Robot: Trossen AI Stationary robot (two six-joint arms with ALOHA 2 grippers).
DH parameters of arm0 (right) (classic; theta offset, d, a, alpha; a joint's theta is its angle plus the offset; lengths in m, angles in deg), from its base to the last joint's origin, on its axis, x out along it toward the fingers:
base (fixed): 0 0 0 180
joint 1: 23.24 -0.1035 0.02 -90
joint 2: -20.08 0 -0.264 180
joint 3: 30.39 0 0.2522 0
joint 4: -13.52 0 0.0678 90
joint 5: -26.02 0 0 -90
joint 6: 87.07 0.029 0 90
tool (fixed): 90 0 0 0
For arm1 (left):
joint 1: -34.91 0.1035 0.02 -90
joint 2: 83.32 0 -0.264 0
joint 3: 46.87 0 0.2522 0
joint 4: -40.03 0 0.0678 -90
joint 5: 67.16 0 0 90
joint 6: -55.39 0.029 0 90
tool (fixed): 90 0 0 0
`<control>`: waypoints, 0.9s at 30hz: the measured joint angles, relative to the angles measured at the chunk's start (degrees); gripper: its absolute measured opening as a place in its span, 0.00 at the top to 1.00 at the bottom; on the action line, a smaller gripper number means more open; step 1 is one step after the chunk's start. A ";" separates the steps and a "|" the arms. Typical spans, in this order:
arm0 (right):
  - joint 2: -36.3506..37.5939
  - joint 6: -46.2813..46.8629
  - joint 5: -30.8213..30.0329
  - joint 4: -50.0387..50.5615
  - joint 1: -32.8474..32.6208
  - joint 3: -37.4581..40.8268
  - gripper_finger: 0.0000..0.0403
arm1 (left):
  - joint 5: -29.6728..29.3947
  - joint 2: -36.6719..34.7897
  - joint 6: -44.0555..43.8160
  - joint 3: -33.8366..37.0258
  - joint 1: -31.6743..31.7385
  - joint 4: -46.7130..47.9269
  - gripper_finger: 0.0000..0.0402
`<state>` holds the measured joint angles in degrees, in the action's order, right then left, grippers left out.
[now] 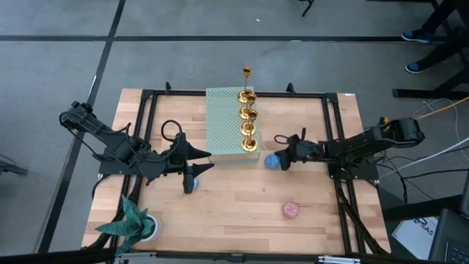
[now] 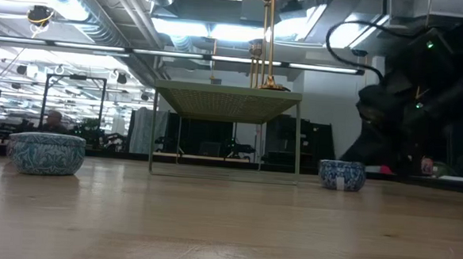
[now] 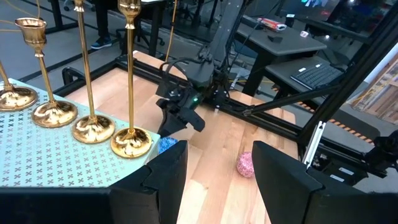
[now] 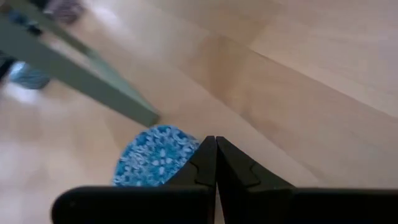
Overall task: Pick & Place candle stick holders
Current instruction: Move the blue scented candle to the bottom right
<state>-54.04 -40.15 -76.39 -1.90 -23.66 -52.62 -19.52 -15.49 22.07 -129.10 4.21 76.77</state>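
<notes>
Overhead, four gold candle stick holders (image 1: 248,117) stand in a row along the right edge of a green perforated stand (image 1: 226,125) on the tabletop (image 1: 242,198). Left gripper (image 1: 207,161) hovers partly spread, empty; right gripper (image 1: 280,139), pressed together, hangs over a blue disc (image 1: 272,161). No writing is legible.

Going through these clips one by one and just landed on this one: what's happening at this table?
A two-armed robot is set up to move gold candle stick holders, which stand in a row on a pale green perforated stand at the back of the wooden table. Neither arm holds one now. The left gripper sits partly open at the stand's front left corner, empty. The right gripper is shut, beside a small blue patterned disc near the stand's front right corner. A pink disc lies nearer the front edge.
</notes>
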 joint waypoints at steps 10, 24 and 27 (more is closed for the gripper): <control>-3.24 -4.29 0.40 -5.80 -4.84 -0.07 0.98 | -0.01 -0.02 0.64 0.00 0.07 0.00 0.56; -13.15 -14.87 3.96 -4.97 -12.10 -10.84 0.98 | -0.09 -0.02 1.07 0.00 0.07 0.00 0.56; -15.58 -16.08 4.40 -4.90 -13.91 -13.44 0.98 | -0.07 -0.02 1.07 0.00 0.07 0.00 0.56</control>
<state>-69.62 -56.24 -71.99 -6.80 -37.57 -66.05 -19.59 -15.51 23.14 -129.10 4.28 76.77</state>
